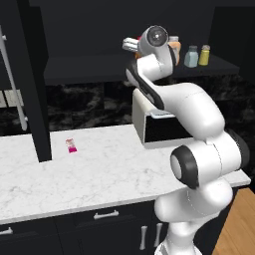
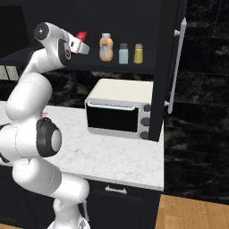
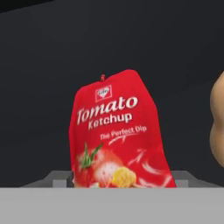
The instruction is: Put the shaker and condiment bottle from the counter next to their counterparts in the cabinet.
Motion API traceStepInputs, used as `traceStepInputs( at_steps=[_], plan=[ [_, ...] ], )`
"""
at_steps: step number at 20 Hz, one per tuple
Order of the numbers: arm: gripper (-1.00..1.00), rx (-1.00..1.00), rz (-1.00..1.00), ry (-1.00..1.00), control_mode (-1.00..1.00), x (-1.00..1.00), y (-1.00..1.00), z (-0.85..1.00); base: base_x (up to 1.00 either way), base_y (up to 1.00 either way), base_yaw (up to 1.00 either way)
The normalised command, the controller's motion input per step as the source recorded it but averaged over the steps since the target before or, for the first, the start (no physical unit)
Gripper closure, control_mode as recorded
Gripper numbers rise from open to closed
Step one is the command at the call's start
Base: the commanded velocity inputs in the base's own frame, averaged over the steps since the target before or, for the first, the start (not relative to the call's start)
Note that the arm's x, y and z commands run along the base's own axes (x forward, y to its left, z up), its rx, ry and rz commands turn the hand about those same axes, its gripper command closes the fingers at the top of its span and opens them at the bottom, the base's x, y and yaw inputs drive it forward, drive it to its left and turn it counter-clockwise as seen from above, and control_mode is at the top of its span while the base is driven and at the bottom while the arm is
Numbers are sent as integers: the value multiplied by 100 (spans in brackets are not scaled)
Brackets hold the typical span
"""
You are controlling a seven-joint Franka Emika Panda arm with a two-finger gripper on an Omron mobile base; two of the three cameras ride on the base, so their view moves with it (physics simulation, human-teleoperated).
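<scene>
I've got the gripper (image 2: 83,46) up at the cabinet (image 2: 53,18) shelf. The red ketchup bottle (image 3: 119,135) sits between the jaws, tilted, and they look clamped on its base, though I can't quite tell. Just to the jaws' right is the orange bottle (image 2: 106,47), then the grey-blue shaker (image 2: 123,53), then the yellow-green shaker (image 2: 138,53) beyond it.

Two shakers (image 2: 123,53) (plus two bottles (image 2: 106,47)).
</scene>
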Motion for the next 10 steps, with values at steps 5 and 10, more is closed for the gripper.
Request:
traceStepInputs(
  at_steps=[5,10],
  plan=[
    [100,0,-11,0,-100,14,-16,0,0,0,0],
    [100,0,-7,1,-100,0,0,0,0,0,0]
  ],
)
